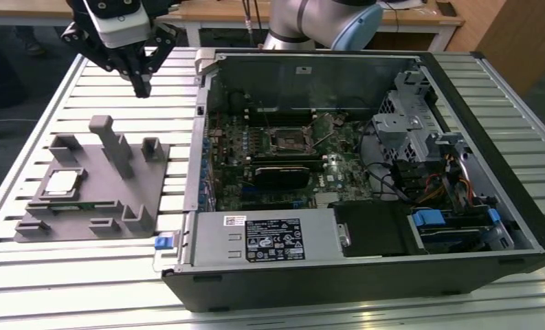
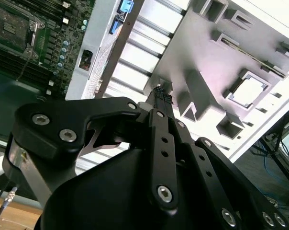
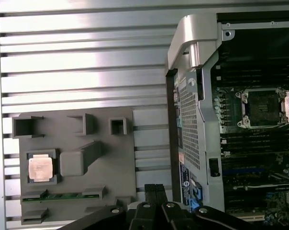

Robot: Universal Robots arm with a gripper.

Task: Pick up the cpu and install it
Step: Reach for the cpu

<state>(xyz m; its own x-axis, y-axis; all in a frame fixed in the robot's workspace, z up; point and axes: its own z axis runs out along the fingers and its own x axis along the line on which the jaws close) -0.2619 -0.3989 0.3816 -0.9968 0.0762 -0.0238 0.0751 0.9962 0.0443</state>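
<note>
Currently the gripper (image 1: 141,88), closed and empty, hangs well apart from the cpu (image 1: 62,181) in its holder (image 1: 98,191); a misaligned descent could strike the posts (image 1: 116,148).

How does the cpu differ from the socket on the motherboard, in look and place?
The cpu is pale and silvery; the socket is dark with a metal frame. The cpu lies in the grey holder outside the computer case; the socket sits inside it. Both are square.

The closed end effector (image 2: 161,94) hangs empty near the grey holder (image 2: 199,45) where the cpu (image 2: 248,91) lies.
</note>
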